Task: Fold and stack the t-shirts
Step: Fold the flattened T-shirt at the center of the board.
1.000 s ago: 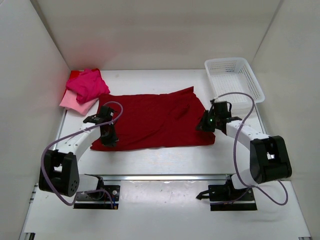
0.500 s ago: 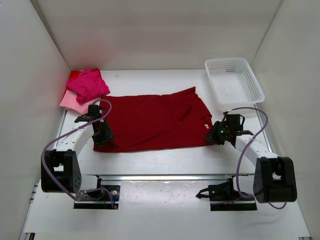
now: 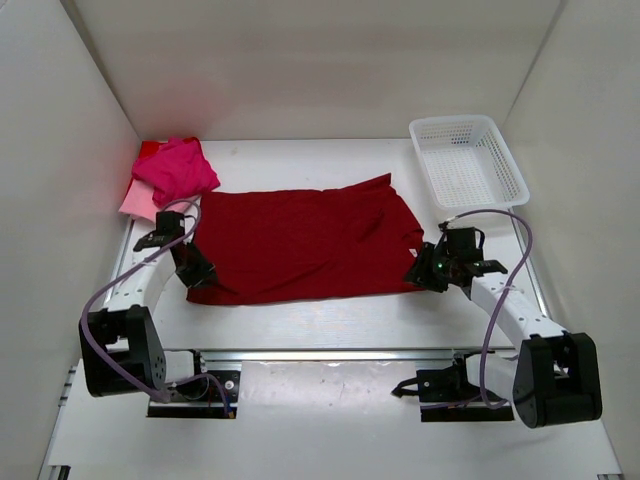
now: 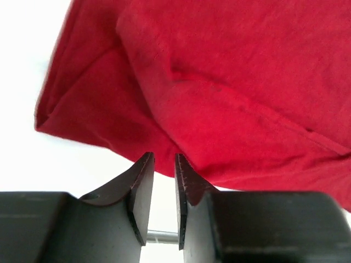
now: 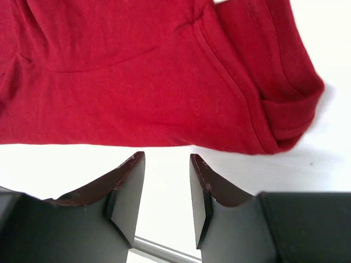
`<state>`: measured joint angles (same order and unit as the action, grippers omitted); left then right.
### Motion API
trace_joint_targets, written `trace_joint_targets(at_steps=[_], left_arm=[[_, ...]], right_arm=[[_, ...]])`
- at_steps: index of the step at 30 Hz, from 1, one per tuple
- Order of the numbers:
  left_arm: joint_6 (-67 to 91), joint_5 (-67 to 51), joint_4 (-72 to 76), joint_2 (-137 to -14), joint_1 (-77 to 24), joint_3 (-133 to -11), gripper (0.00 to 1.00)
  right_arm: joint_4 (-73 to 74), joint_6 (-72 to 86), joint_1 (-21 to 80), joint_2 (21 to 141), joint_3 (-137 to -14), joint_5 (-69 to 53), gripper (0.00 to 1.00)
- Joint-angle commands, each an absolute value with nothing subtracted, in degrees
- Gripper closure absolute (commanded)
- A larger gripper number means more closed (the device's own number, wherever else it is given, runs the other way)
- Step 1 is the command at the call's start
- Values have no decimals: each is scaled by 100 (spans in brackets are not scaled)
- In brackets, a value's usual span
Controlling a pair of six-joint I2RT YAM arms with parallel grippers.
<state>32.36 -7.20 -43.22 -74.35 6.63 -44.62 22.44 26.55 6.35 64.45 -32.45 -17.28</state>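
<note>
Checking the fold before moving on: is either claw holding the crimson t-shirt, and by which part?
Nothing is held. The left claw and the right claw both stand parted and empty, at the near corners of the crimson t-shirt.

We see both arms drawn outward to the near corners of the dark crimson t-shirt (image 3: 300,245). The left gripper (image 3: 192,270), which pressed on the cloth inside its near left corner, has slid left to that corner's edge, and its jaws now stand slightly parted and empty. The right gripper (image 3: 427,268) has left the shirt's right side for its near right corner, its jaws now apart with nothing between. The shirt's right edge lies uncovered.
</note>
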Motion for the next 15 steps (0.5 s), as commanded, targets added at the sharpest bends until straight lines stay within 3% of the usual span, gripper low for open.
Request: trace_joint_targets(at_steps=[1,6,15], left_arm=[[3147,129,-4508,-7268,763,-4641,66],[3076,572,-4176,-7356,1107,-4526,60],[2277,975,-3437,-7971,695,-4851,65]], right_arm=[[2162,2347,659,6644,-3594,-1476,64],[1917,2347,764,6855,-3718,-1581,65],[1705,2610,809,6724,-3392,-2056,65]])
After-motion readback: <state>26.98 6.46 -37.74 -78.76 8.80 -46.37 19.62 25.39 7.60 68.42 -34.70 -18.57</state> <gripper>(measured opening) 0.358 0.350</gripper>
